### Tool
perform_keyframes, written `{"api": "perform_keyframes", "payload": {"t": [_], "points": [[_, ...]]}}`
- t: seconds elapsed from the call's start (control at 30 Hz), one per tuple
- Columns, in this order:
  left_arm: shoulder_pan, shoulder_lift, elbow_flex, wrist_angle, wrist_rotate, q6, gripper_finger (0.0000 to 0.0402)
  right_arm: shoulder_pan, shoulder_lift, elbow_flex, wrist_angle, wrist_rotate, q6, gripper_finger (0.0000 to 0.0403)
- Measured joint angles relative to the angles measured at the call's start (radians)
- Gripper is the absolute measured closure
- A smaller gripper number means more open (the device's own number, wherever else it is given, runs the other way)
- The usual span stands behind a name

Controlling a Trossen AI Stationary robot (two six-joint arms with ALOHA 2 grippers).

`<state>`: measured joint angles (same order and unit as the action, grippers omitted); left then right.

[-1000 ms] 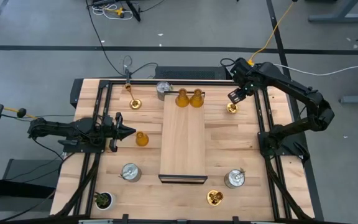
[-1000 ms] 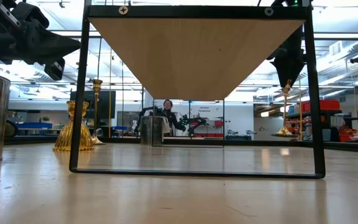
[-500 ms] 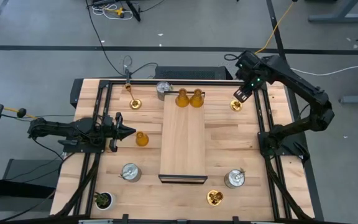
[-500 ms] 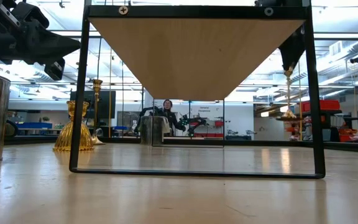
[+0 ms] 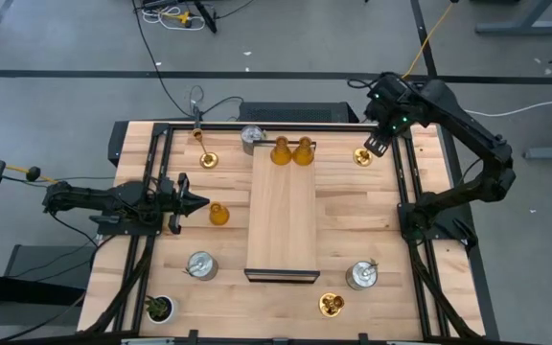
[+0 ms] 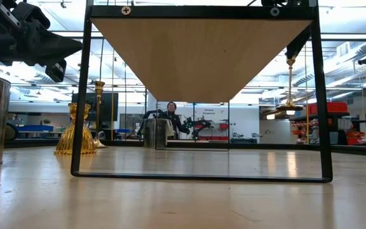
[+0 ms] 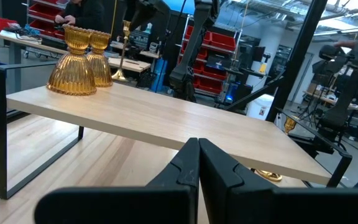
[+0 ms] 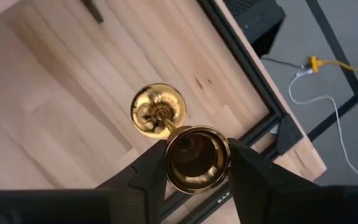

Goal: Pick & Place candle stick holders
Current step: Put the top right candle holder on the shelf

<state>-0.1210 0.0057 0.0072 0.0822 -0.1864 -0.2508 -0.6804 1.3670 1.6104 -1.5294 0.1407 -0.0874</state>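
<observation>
Gold candle stick holder (image 8: pixel 179 140) is hanging off the table near its far right corner, right gripper (image 5: pixel 379 144) clamping its cup w/ jaws partly open. Two amber holders (image 5: pixel 291 150) are standing on the wooden riser (image 5: pixel 282 230); left gripper (image 5: pixel 197 202), jaws closed & empty, is waiting beside another amber holder (image 5: pixel 218 214).

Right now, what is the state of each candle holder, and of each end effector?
Gold holder: gripped by right end effector, lifted off table.
Two amber holders: upright on raised wooden shelf.
Third amber holder: upright on table.
Gold holder at far left: upright.
Left end effector: shut, empty.
</observation>
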Motion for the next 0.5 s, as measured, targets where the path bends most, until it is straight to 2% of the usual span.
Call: {"api": "perform_keyframes", "payload": {"t": [0.5], "points": [[0.0, 0.0, 0.0, 0.0, 0.0, 0.0, 0.0392, 0.21, 0.0, 0.0, -0.032, 0.001, -0.056, 0.0256]]}}
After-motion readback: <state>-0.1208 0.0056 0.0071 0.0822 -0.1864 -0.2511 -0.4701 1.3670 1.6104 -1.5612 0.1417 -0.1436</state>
